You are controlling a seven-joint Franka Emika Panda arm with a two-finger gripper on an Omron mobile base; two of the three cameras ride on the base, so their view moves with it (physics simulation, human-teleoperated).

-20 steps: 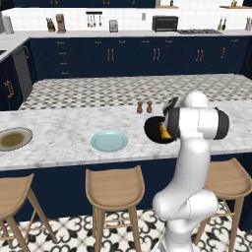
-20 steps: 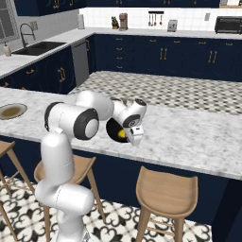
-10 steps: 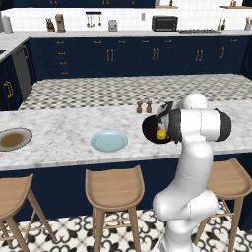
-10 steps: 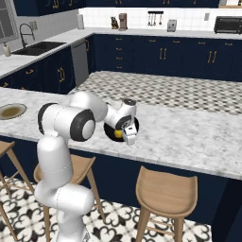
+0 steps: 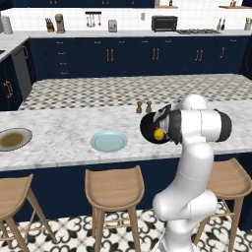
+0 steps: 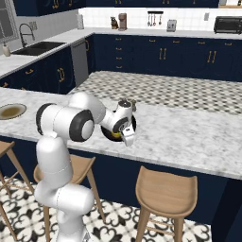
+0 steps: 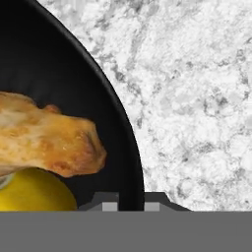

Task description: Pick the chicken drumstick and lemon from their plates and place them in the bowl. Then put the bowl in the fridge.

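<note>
The black bowl [image 7: 49, 64] holds the golden-brown chicken drumstick [image 7: 44, 138] and the yellow lemon [image 7: 34, 192]. My gripper [image 7: 131, 202] is shut on the bowl's rim, one fingertip on each side of it. In the left base view the bowl [image 5: 149, 127] hangs tilted a little just over the marble counter, the lemon [image 5: 158, 134] showing inside, with the gripper [image 5: 166, 129] at its right edge. The grey plate [image 5: 12, 139] and the light blue plate [image 5: 109, 141] lie bare to the left. The fridge is out of view.
Two small shakers [image 5: 143, 106] stand on the counter just behind the bowl. Wooden stools [image 5: 114, 184] line the near side of the marble island [image 5: 59, 128]. Navy cabinets and a patterned floor lie beyond it.
The bowl was already up off the counter and has only tipped slightly further, and the lemon still shows inside it. The hand has drawn back a little with it.
</note>
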